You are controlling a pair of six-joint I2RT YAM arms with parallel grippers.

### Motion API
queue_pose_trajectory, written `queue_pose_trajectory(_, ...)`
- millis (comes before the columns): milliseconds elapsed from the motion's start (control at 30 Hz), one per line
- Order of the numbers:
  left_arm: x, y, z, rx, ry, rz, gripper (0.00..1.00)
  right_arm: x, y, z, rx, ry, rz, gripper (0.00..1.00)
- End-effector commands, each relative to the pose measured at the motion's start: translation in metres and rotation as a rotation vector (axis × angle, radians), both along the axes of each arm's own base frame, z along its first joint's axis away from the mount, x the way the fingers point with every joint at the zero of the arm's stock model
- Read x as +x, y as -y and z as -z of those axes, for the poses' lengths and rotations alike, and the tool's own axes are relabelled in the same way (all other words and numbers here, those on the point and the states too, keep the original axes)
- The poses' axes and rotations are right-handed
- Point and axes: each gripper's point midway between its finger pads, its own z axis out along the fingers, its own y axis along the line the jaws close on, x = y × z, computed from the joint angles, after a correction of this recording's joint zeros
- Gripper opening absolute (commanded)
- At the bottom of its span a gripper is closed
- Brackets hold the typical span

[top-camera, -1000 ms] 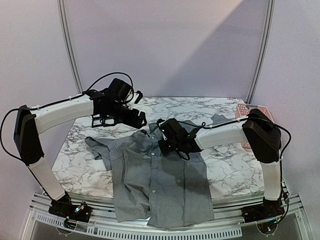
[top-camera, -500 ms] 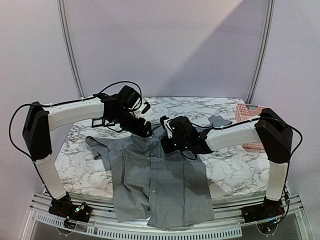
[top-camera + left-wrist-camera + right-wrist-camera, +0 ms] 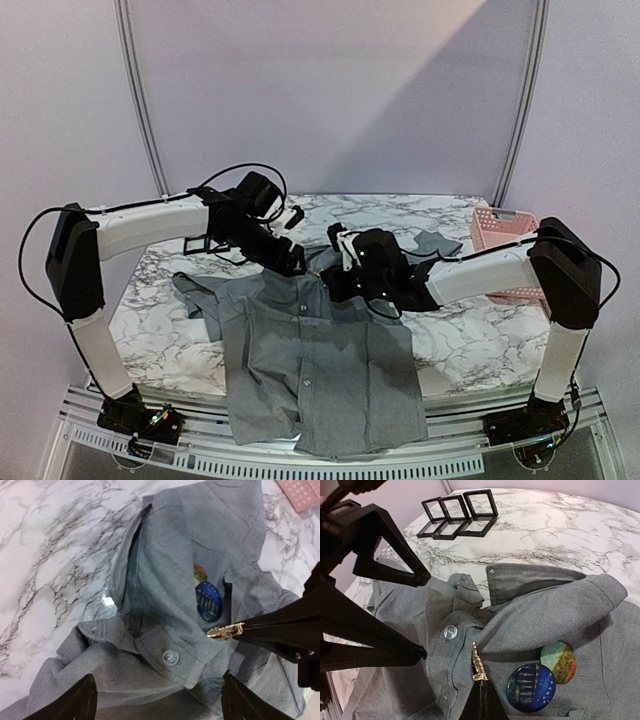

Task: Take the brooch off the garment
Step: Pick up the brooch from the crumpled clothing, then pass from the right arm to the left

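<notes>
1. Brooch (image 3: 478, 665): a small gold piece at the buttoned front of the shirt (image 3: 545, 605), pinched in the closed right gripper (image 3: 481, 681). The step in hand is lifting it off.
2. Left gripper (image 3: 160, 701) hangs wide open and empty above the collar. Next, it should likely take the brooch from the right gripper.
3. Pink basket (image 3: 497, 226): contents hidden. Three black cases (image 3: 468, 510) look empty.

One shirt (image 3: 320, 360) lies below both pairs of jaws. One gold brooch (image 3: 478, 666) sits at the tip of the right jaws. There are two round badges, a blue badge (image 3: 531, 687) and an orange-green badge (image 3: 558, 662), just right of that tip. Three black frames (image 3: 457, 511) stand in a row on the table (image 3: 450, 330), beyond the left jaws. One pink basket (image 3: 498, 235) sits well to the right of the right jaws.
</notes>
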Motion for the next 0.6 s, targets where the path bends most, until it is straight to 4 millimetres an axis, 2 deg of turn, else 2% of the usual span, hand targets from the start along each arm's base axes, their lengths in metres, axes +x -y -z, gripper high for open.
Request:
queue_pose_trajectory(0, -0.013, 0.015, -0.014, -0.116, 0.014, 0.137, 0.85, -0.003, 0.001, -0.028, 0.135, 0.009, -0.057, 0.0)
queue_pose_trajectory(200, -0.021, 0.018, -0.019, -0.211, -0.012, 0.233, 0.78, -0.01, 0.003, -0.029, 0.16, 0.001, -0.121, 0.0)
queue_pose_trajectory(367, -0.032, 0.024, -0.015, -0.246, -0.056, 0.299, 0.65, -0.02, 0.002, -0.028, 0.189, -0.016, -0.185, 0.0)
queue_pose_trajectory(567, -0.034, 0.027, -0.006, -0.25, -0.072, 0.328, 0.52, -0.029, 0.003, -0.027, 0.217, -0.026, -0.244, 0.0)
